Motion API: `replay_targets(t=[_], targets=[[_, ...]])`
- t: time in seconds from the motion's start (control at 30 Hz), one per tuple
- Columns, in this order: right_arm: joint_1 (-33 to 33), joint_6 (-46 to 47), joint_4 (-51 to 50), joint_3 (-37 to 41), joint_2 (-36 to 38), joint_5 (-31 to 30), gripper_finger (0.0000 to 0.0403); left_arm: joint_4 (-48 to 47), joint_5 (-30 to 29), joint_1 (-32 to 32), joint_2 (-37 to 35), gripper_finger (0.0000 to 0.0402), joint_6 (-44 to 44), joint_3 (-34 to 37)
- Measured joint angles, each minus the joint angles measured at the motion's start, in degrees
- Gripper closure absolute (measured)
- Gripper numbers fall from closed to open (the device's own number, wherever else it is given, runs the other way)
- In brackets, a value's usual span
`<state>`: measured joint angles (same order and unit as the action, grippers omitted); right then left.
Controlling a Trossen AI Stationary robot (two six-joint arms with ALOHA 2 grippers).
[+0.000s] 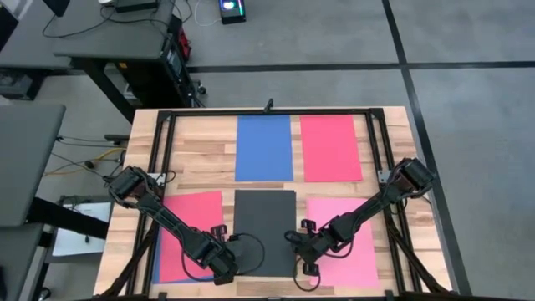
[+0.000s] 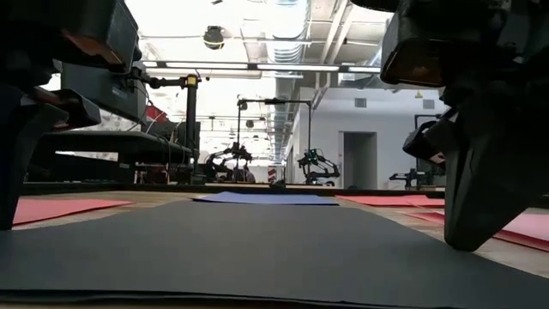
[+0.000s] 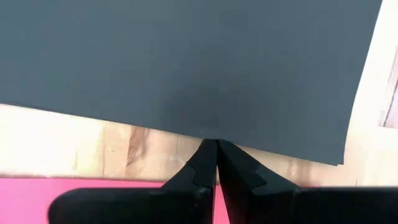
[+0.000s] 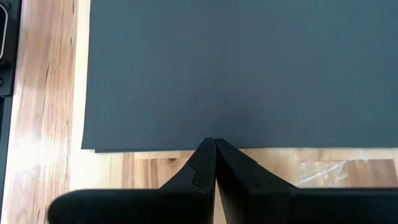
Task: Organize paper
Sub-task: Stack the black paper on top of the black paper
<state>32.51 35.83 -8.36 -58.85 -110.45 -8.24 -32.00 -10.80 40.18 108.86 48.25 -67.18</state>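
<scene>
I am looking down on the counter [image 1: 393, 125], where the sheets are lying in two rows with bare wood showing between them. In the far row a blue sheet [image 1: 263, 147] is lying beside a red sheet [image 1: 329, 147], with a strip of wood between. In the near row the dark grey sheet [image 1: 264, 224] is sitting in the middle, a red sheet [image 1: 189, 230] to its left with a blue edge showing under it, and a pink sheet [image 1: 351, 238] to its right. Narrow gaps of wood are separating the dark sheet from its neighbours on both sides.

The left claw [image 1: 222, 267] is resting at the dark sheet's near left edge, its fingers pressed together with nothing between them; in its wrist view the tips [image 3: 216, 149] are pointing right at the sheet's edge, over the wood strip beside the red sheet. The right claw [image 1: 305, 251] is sitting at the dark sheet's near right edge, likewise pinched closed and empty, tips [image 4: 213, 146] meeting the sheet's border. Both arms are crowding the near row.
</scene>
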Motion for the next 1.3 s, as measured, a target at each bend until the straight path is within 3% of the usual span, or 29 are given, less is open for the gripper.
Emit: replay_targets(t=[0.53, 0.77, 1.0, 1.3], targets=[[0.13, 1.26, -3.98, -0.89, -0.06, 3.25, 0.0403, -8.23, 0.47, 0.92, -1.11, 0.0402, 1.05, -0.92], [0.15, -0.27, -12.19, -5.92, -0.28, 3.75, 0.0403, -14.07, -2.10, 0.92, -1.20, 0.0402, -0.40, -3.52], [0.44, -2.09, -19.85, -10.02, -0.42, 4.23, 0.0403, -13.57, -3.27, 0.90, -1.27, 0.0402, -3.02, -5.09], [0.88, -3.35, -20.14, -13.36, -0.39, 4.01, 0.0403, -13.85, -4.66, 0.90, -1.79, 0.0402, -3.56, -5.09]])
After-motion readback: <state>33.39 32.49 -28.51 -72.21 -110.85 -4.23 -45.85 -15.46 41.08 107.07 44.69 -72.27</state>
